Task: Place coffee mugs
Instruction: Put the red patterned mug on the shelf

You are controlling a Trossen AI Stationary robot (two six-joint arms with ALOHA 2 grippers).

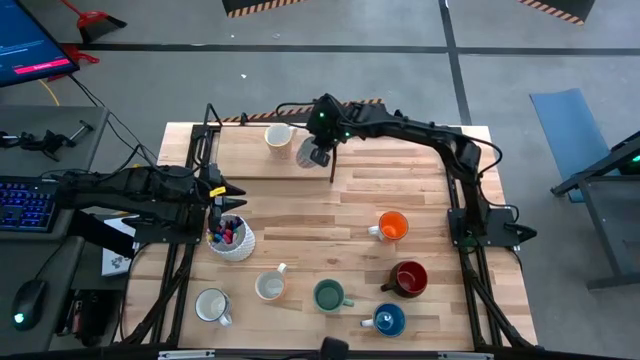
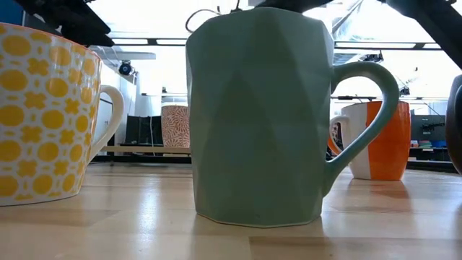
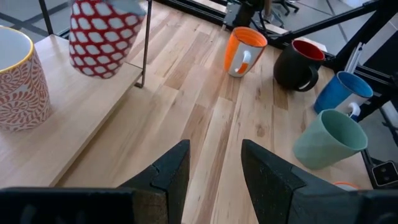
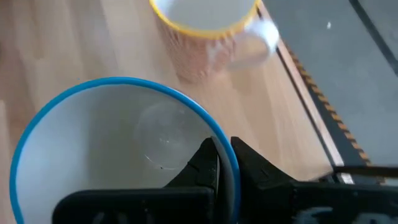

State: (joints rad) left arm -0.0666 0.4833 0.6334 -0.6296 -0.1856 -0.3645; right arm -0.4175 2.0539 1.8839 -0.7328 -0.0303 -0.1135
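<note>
My right gripper (image 4: 225,163) is shut on a red-and-white patterned mug with a blue rim (image 3: 99,37), at the raised wooden shelf (image 3: 74,106) by the table's far left. A cream mug with an orange pattern (image 3: 17,78) stands on that shelf beside it. My left gripper (image 3: 214,171) is open at the table's left side, over the white pen holder (image 1: 232,240). The orange (image 1: 392,226), dark red (image 1: 408,278), blue (image 1: 388,320), green (image 1: 328,295) and two white mugs (image 1: 270,287), (image 1: 212,305) stand on the table. My right gripper pinches the patterned mug's blue rim (image 4: 231,180), one finger inside the mug and one outside, coming from above and pointing down. The mug hangs roughly upright below the fingers, base close over the shelf; whether it rests there I cannot tell.
A thin metal leg (image 3: 145,43) holds up the shelf's corner next to the held mug. The pen holder with markers sits under my left arm. Bare wood (image 1: 330,225) lies in the table's middle, between the shelf and the near mugs.
</note>
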